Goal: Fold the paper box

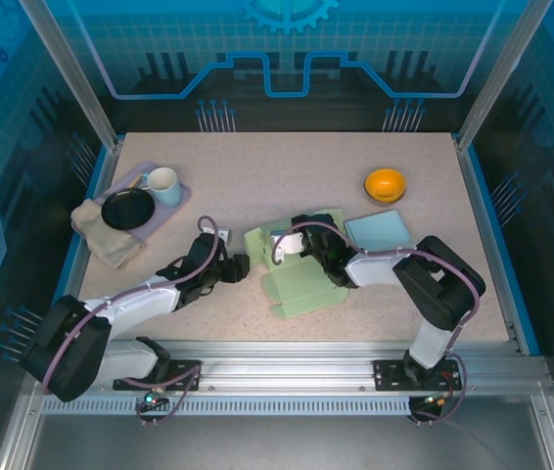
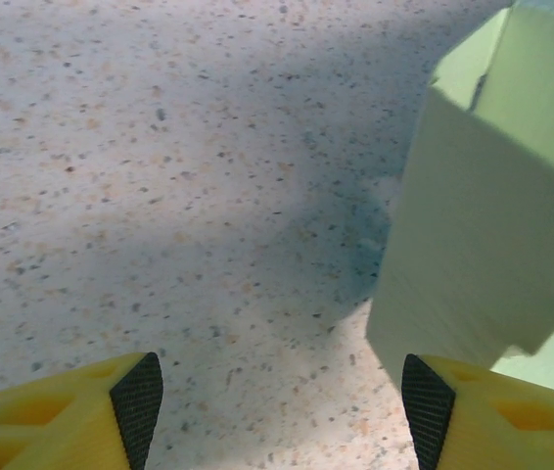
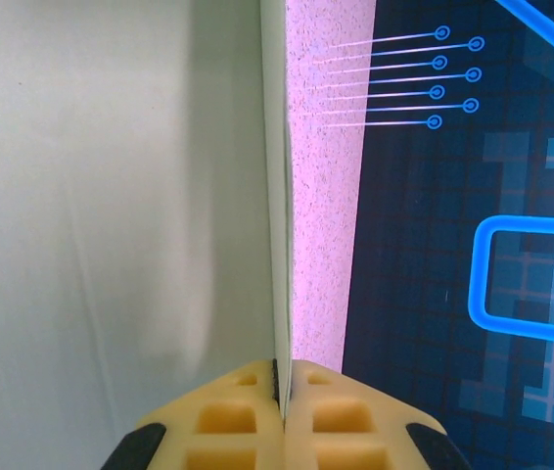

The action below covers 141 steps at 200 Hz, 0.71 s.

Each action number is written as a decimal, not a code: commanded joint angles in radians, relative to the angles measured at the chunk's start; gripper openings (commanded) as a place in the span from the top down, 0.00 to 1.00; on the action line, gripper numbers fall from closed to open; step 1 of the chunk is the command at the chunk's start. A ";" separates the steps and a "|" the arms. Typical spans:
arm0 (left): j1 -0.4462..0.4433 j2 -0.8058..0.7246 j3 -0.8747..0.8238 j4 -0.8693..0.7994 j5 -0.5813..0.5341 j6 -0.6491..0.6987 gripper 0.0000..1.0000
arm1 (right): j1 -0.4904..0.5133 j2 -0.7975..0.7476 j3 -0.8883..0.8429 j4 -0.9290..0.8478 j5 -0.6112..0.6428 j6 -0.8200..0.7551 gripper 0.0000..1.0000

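Speckled table (image 1: 257, 166), blue enclosure (image 1: 287, 59) | left gripper (image 2: 282, 403) stood spread, empty, box (image 2: 483, 225) at 3 o'clock | right gripper (image 3: 282, 377) pinched box flap.

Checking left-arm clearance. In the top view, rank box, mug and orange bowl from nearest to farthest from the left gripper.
Measured from the left gripper in the top view:
1. Box: right beside it, mid-table.
2. Mug: back left of the table.
3. Bowl: back right, across the table.
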 commanded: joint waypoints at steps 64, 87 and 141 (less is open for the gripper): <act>0.008 -0.025 0.019 0.123 0.198 0.081 0.31 | 0.046 -0.049 -0.056 0.107 0.032 0.015 1.00; 0.008 -0.021 0.019 0.110 0.169 0.098 0.31 | 0.051 -0.046 -0.069 0.132 0.043 0.014 1.00; 0.005 0.029 0.027 0.136 0.221 0.099 0.43 | 0.060 -0.043 -0.072 0.124 0.057 0.035 1.00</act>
